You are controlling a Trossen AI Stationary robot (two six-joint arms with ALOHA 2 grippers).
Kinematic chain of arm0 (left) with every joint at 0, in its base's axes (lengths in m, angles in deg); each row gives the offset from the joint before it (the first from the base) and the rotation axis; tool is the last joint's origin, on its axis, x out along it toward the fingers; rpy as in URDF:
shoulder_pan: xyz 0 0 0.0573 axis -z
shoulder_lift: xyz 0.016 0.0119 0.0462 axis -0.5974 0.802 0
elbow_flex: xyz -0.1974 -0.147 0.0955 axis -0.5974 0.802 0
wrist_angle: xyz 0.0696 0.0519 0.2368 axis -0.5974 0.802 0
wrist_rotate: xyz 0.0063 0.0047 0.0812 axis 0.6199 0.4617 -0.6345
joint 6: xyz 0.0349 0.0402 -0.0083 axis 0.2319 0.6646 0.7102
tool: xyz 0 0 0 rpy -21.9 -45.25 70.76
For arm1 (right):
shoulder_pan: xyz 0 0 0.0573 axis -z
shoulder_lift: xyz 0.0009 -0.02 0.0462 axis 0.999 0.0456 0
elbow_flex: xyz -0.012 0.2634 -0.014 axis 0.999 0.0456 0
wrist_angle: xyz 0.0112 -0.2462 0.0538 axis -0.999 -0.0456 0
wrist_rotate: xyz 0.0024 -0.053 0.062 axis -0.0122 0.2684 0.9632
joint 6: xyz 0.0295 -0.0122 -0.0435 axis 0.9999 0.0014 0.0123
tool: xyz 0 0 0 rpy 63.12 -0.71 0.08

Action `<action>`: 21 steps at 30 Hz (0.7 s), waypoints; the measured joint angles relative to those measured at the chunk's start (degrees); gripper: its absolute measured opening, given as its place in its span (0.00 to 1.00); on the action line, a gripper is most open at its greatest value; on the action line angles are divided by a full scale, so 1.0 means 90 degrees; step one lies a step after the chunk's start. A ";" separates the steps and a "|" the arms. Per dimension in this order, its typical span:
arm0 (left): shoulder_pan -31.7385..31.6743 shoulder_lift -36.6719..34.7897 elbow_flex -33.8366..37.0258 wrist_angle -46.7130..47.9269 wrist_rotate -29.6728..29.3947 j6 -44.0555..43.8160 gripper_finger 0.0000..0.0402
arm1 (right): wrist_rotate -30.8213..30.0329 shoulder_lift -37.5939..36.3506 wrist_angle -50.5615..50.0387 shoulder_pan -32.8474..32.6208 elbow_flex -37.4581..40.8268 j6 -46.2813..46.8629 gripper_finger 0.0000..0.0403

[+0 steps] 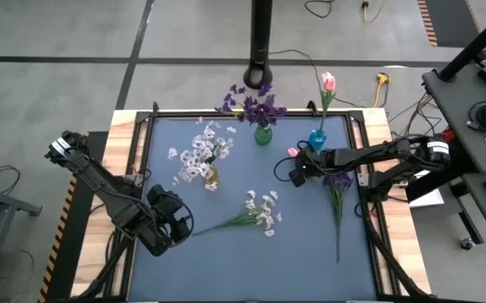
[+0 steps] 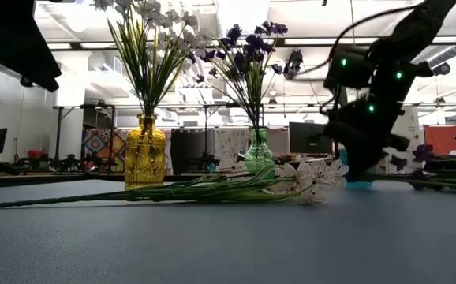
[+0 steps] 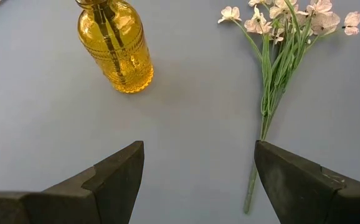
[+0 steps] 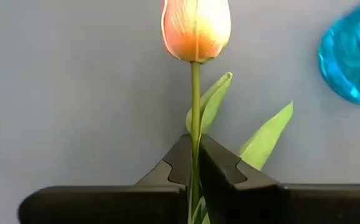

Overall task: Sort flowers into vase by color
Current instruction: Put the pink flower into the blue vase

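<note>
Overhead, I see my right gripper (image 1: 298,171) at centre right of the frame, beside the blue vase (image 1: 317,139); a pink tulip (image 1: 293,152) shows at its tip. My left gripper (image 1: 173,220) sits lower left, near the loose white spray (image 1: 256,211). Purple sprig (image 1: 337,198) lies at right.

Low view: white spray (image 2: 212,186) lies flat mid-frame before the yellow vase (image 2: 145,151) and green vase (image 2: 258,150).

Left wrist: jaws wide, holding nothing, fingers (image 3: 114,171) above bare mat.

Right wrist: jaws clamped on the tulip's stem (image 4: 195,106), bud upper centre.
</note>
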 joint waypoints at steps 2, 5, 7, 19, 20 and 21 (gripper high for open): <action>0.0000 0.0000 0.0000 0.0001 0.0000 0.0000 0.71 | 0.0001 -0.0180 0.0027 -0.0115 -0.0038 0.0019 0.04; 0.0000 0.0000 0.0005 0.0002 0.0000 0.0002 0.71 | -0.0010 -0.0507 0.0052 -0.0317 -0.0109 0.0019 0.04; 0.0000 0.0000 0.0005 0.0000 -0.0007 0.0002 0.71 | -0.0055 -0.0820 0.0301 -0.0438 -0.0114 -0.0012 0.04; -0.0001 0.0000 0.0013 -0.0039 -0.0255 0.0002 0.71 | -0.1264 -0.2690 0.2769 -0.0613 0.0028 -0.1477 0.04; -0.0001 0.0000 0.0015 -0.0042 -0.0288 0.0002 0.71 | -0.1454 -0.2797 0.2995 -0.0613 0.0065 -0.1650 0.04; -0.0002 0.0000 0.0015 -0.0044 -0.0310 0.0002 0.71 | -0.1645 -0.2890 0.3250 -0.0613 0.0117 -0.1846 0.04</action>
